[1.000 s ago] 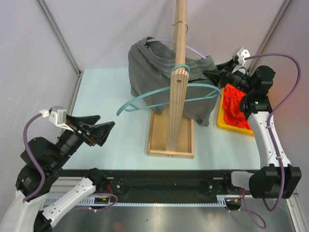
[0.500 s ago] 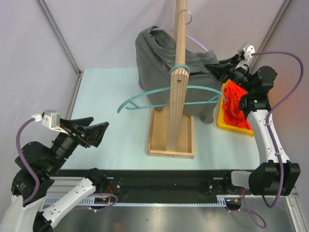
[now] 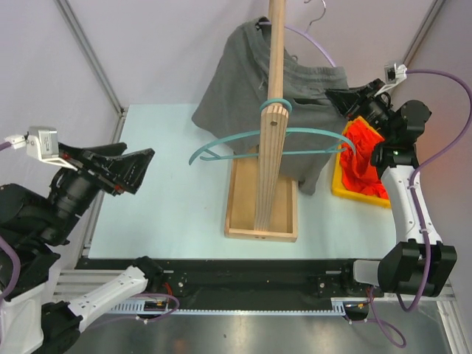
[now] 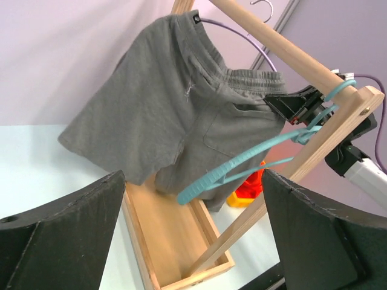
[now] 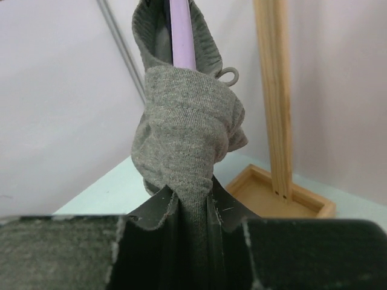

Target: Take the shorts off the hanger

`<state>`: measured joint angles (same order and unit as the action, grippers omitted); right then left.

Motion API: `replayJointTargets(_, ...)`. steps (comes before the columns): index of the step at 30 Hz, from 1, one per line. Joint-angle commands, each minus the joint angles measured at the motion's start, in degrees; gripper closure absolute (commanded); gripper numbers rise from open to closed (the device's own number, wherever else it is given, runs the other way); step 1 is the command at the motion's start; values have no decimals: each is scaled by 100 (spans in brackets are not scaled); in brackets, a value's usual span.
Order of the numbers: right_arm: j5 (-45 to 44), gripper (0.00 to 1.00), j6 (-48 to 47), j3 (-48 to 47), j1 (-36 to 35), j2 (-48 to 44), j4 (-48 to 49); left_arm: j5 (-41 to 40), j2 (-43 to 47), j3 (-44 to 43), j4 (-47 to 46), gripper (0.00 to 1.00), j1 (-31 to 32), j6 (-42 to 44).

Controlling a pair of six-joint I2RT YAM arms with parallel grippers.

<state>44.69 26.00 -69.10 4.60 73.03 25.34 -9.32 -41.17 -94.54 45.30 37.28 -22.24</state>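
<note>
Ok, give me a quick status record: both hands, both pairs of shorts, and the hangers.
left hand: open, off to the left, touching nothing
right hand: shut on the waistband of the grey shorts
grey shorts: draped on the purple hanger, not yet off
orange-red shorts: in the yellow bin, right side
teal hanger: bare, on the wooden rack
</note>
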Motion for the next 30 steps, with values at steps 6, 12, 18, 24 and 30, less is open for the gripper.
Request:
replayJointTargets(6, 74, 100, -59, -174, 199, -35, -424, -34, -181, 198, -521, 1, 25, 79)
replayJointTargets(12, 67, 100, -1666, -113, -143, -88, -1891, -88, -707, 498, -618, 0, 25, 106)
replayJointTargets(18, 1030, 100, -2266, 133, -679, 44, -2315, 448, -1340, 569, -1005, 0, -351, -96)
replayJointTargets(24, 1429, 100, -2064, 537, -995, 106, -2095, 1722, -1456, 1138, -1593, 4, -1775, -535)
replayJointTargets(30, 1552, 100, -2204, 871, -1487, 185, -2385, 3031, -1447, 2544, -2779, 6, -2585, -949)
